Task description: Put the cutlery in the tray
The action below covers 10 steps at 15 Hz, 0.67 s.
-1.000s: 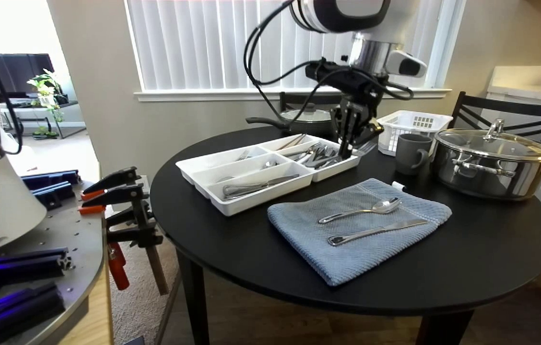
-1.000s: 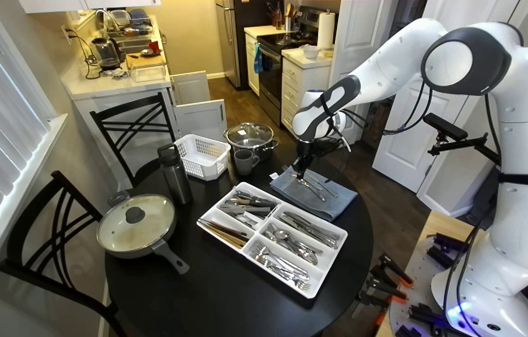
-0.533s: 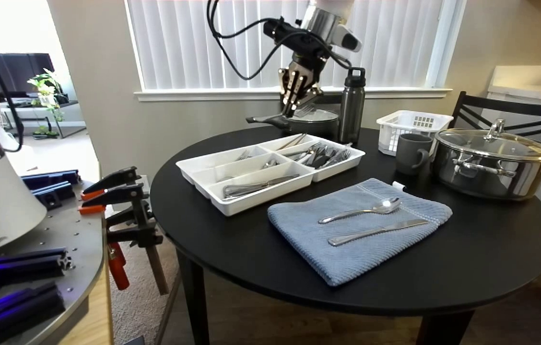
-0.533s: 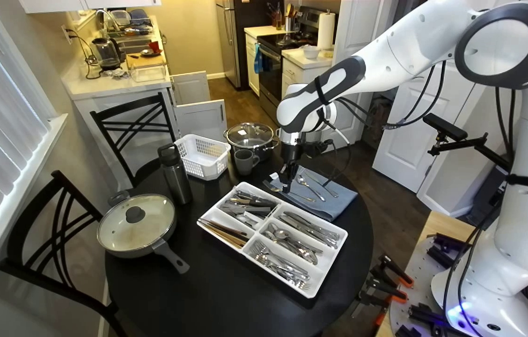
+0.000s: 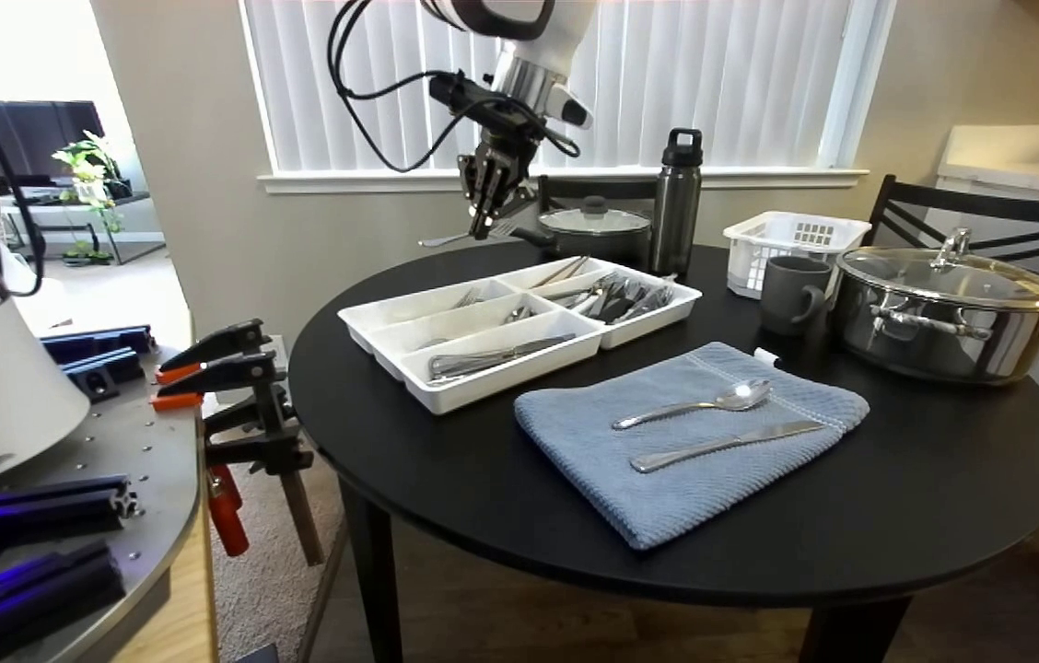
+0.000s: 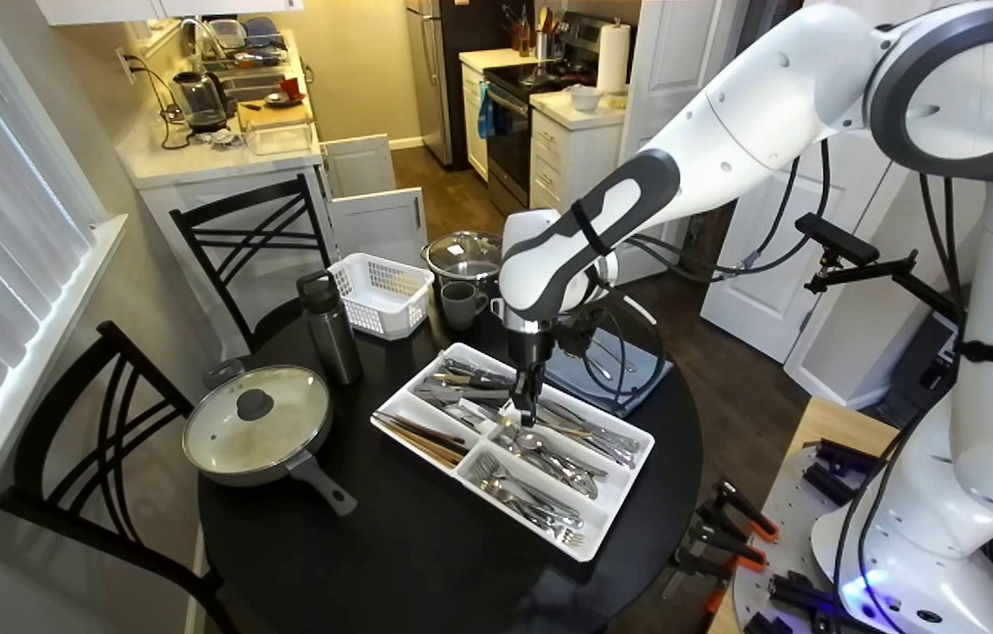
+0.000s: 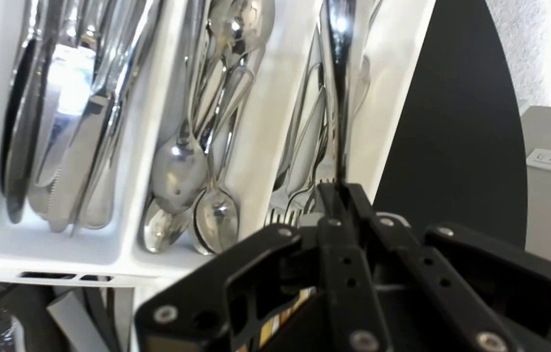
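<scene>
Tool [image 7: 344, 193]: closed to a thin gap, gripping a slim metal fork [image 7: 342, 63] partway along.
Held fork: raised clear of the tray [image 5: 510, 373]; in an exterior view its handle reaches out left of the tool and its tines right.
Below the tool: the divided tray, with knives [image 7: 73, 161], spoons [image 7: 180, 173] and forks [image 6: 523, 497] in separate long compartments.
Tray's other two compartments: chopsticks [image 6: 422, 438] in one, mixed utensils [image 6: 466, 387] in the other.
Blue cloth [image 5: 612, 479]: near and to the right of the tray in an exterior view, a spoon [image 5: 728, 400] and a knife [image 5: 727, 446] lying apart on it, both well apart from the tool.
Worktop [image 5: 851, 516]: along its far and right side, a lidded pan [image 6: 254, 440], bottle [image 5: 676, 216], white basket [image 5: 759, 258], gray mug [image 5: 788, 299] and steel pot [image 5: 934, 331].
</scene>
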Motion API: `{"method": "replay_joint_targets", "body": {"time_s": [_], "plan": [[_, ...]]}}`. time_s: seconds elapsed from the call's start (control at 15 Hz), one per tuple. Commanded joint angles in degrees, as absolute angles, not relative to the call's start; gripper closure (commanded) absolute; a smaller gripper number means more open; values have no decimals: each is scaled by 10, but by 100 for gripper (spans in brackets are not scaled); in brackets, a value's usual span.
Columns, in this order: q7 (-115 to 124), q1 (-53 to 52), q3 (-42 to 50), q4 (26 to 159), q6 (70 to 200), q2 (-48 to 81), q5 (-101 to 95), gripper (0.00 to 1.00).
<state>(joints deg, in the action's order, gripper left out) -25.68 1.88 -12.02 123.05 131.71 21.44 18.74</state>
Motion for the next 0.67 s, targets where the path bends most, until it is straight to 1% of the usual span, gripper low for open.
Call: {"method": "replay_joint_targets", "body": {"time_s": [0.0,0.2,0.6], "plan": [[-221,-22,-123,1297,1407,198,177,98],[-189,-41,-130,1325,1462,209,184,98],[-131,-59,-132,1361,1530,233,176,98]]}}
